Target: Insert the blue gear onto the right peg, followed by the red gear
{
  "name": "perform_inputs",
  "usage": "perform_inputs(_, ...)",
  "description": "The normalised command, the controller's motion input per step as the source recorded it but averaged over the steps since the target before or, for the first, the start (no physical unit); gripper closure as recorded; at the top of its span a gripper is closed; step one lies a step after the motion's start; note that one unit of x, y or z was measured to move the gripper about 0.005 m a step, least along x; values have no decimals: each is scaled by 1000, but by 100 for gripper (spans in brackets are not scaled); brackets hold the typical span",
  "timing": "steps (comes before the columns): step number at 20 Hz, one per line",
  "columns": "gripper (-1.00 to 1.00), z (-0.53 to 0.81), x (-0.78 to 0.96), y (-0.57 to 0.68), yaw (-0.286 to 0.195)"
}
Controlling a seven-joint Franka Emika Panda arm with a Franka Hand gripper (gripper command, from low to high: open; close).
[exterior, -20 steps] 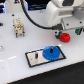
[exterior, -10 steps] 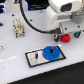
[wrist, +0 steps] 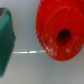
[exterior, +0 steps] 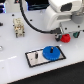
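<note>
The gripper [exterior: 64,33] hangs low over the white table [exterior: 20,60], directly above the red gear [exterior: 65,37], but its fingertips are lost against the arm's white housing in the exterior view and only one appears in the wrist view, clear of the gear, so the jaws are spread, but I cannot tell whether the other fingertip touches the gear at all. The red gear sits just beneath the gripper, on or very near the tabletop; in the wrist view it [wrist: 59,30] fills much of the picture, showing its toothed rim and a dark centre hole. Just beside it in that view hangs one of the gripper's green fingertips [wrist: 5,40], apart from the gear with a strip of white table between them. Well away from the gripper, toward the exterior view's left and nearer the camera, lies the grey plate [exterior: 35,57] with its black rim. The blue gear [exterior: 52,52] lies flat on the end of that plate closest to the gripper, covering the spot where the right peg stands; the peg itself shows dark through the gear's centre hole. On the plate's far end from the gripper a thin dark pin, the left peg [exterior: 36,56], stands upright and bare.
</note>
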Motion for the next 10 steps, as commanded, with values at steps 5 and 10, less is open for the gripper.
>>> perform_inputs(5,100,200,-4,-31,0)
perform_inputs(10,100,580,158,-40,0)
